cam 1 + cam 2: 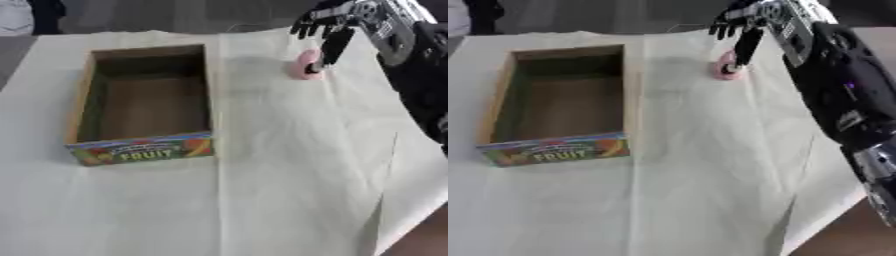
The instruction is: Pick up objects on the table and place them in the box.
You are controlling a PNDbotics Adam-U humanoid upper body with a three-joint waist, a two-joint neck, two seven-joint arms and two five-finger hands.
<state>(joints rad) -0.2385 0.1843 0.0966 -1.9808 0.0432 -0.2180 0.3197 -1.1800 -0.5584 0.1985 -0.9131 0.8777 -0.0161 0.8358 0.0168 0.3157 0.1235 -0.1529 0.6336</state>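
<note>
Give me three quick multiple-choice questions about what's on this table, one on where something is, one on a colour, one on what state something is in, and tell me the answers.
1. Where does the small round object lie relative to the box?
A. Inside it
B. On the cloth to its right, towards the far edge
C. In front of its printed end

2. What colour is that small object?
A. Pink
B. Blue
C. Green

3. What is in the box now?
A. Several fruits
B. One pink object
C. Nothing

Answers:
1 B: it sits on the white cloth, apart from the box, under the right hand.
2 A: it shows plainly pink against the cloth.
3 C: only the bare brown floor of the box shows.

The left hand shows in neither view.
</note>
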